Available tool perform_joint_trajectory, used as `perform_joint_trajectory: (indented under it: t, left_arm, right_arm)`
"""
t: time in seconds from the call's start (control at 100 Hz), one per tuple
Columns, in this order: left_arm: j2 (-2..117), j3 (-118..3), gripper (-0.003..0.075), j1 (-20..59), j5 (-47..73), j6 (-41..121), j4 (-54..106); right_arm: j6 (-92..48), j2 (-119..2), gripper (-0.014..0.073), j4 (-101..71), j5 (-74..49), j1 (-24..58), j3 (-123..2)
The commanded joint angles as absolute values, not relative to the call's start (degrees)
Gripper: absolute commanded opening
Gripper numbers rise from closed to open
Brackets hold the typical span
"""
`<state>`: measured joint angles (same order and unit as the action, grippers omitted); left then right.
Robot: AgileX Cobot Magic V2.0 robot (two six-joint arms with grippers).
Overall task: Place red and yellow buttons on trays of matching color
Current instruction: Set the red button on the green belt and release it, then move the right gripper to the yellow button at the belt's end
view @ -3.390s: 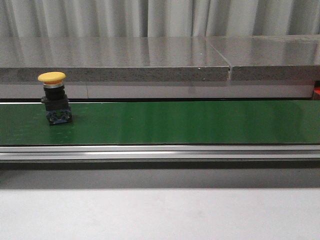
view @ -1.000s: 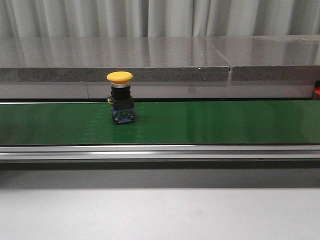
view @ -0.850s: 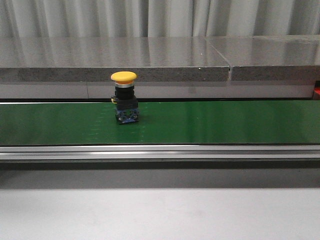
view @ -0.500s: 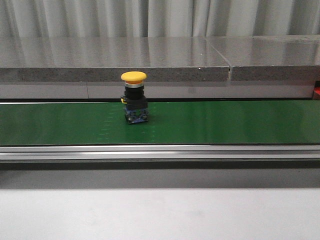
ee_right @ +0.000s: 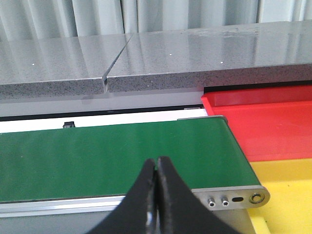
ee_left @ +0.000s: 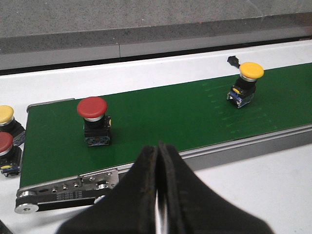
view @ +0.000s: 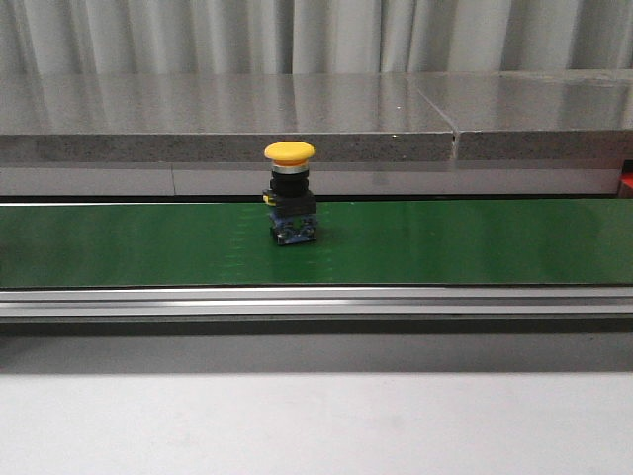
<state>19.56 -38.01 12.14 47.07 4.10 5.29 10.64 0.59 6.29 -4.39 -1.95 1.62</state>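
Observation:
A yellow button [view: 290, 205] stands upright on the green conveyor belt [view: 445, 242], left of its middle; it also shows in the left wrist view [ee_left: 246, 85]. A red button [ee_left: 94, 121] stands on the belt nearer its left end. Another yellow button [ee_left: 7, 121] and another red button [ee_left: 7, 152] sit off the belt's left end. The red tray [ee_right: 273, 124] and yellow tray [ee_right: 287, 200] lie past the belt's right end. My left gripper [ee_left: 157, 148] is shut and empty, in front of the belt. My right gripper [ee_right: 156, 163] is shut and empty, in front of the belt's right part.
A grey stone ledge [view: 297, 119] runs behind the belt, with a seam [view: 455, 139] at the right. An aluminium rail [view: 316, 300] edges the belt's front. A white tabletop [view: 316, 426] lies in front.
The yellow button has travelled steadily rightward along the belt, from near the left edge to left of the middle. No gripper shows in the front view.

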Motion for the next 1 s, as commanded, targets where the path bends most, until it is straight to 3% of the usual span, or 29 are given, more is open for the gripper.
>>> perform_joint_trajectory:
  t: [0.0, 0.4, 0.67, 0.99]
  left_arm:
    - [15.6, -37.8, -0.0021, 12.5, 44.6, 3.8, 6.5]
    - [1.8, -36.3, -0.0021, 12.5, 49.0, 3.8, 6.4]
    - [1.8, -36.3, -0.0021, 12.5, 49.0, 3.8, 6.5]
    - [1.8, -36.3, -0.0021, 12.5, 49.0, 3.8, 6.5]
  right_arm:
    - [10.1, 1.1, -0.0067, 6.8, 0.8, -2.3, 0.7]
    - [10.1, -1.3, -0.0067, 6.8, -0.6, -2.2, -3.0]
    - [10.1, -13.8, -0.0065, 6.6, -10.0, -2.0, -15.9]
    - [10.1, -32.0, -0.0065, 6.3, -14.5, 3.9, -27.3]
